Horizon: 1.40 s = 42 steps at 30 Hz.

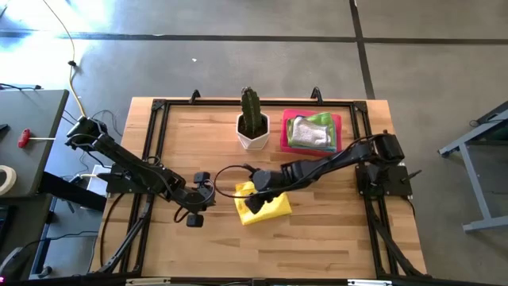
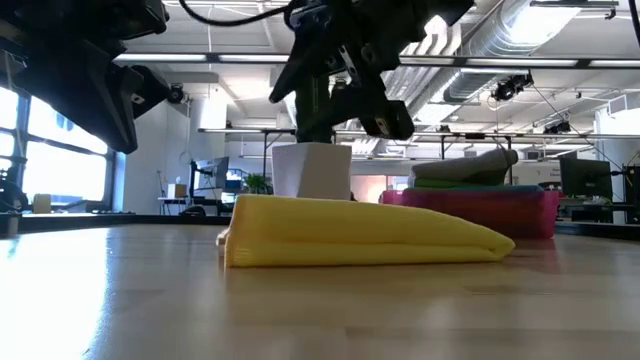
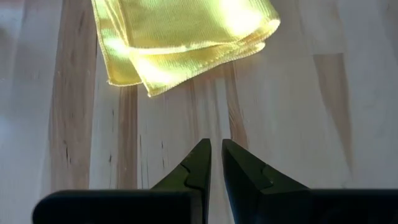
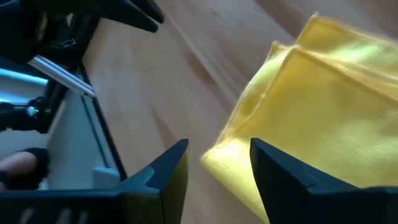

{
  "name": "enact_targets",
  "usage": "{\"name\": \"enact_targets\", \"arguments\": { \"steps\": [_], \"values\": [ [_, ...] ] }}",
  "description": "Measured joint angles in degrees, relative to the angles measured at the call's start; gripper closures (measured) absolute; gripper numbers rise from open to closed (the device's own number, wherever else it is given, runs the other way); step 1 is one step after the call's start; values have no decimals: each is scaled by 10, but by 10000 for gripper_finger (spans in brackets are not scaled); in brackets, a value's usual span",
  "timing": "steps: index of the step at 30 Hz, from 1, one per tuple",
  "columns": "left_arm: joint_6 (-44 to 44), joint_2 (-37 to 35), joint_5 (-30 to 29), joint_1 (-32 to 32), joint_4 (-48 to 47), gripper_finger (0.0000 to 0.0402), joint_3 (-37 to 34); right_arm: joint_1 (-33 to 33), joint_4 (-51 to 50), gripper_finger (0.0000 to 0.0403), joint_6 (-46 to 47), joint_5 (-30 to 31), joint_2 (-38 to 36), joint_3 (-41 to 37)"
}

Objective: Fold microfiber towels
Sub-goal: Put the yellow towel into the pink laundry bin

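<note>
You see the folded yellow towel (image 1: pixel 266 208) at lower centre of the high view, long axis running left-right. Your right gripper (image 1: pixel 255 201) hovers over its left end, jaws parted, empty; the left gripper (image 1: pixel 196 215), nearly closed, waits leftward

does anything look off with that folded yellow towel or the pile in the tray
Nothing stands out. The yellow towel lies folded on the table, edges roughly aligned, and the right claw is open above it. The folded towels sit stacked in the pink tray.
</note>
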Motion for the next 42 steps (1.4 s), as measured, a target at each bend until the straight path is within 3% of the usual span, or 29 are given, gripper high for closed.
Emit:
{"name": "enact_targets", "arguments": {
  "steps": [11, 15, 20, 25, 32, 42],
  "values": [
    [22, 0, -32, 0, -1, 369, 0, 25, -258, 252, -157, 72, -9, 0],
    [65, 0, -33, 1, 31, 369, 0, 50, -255, 258, -184, 123, -21, 0],
    [143, 26, -36, 1, 141, 369, 0, 83, -264, 258, -247, 223, -25, -4],
    [185, 93, -36, 15, 234, 369, 0, 100, -225, 259, -250, 239, -23, -49],
    [190, 194, -41, 50, 377, 369, 1, 102, -56, 259, -293, 231, -23, -115],
    [117, 279, -18, 99, 346, 368, 2, 102, 171, 259, -320, 255, -23, -185]
  ]
}}
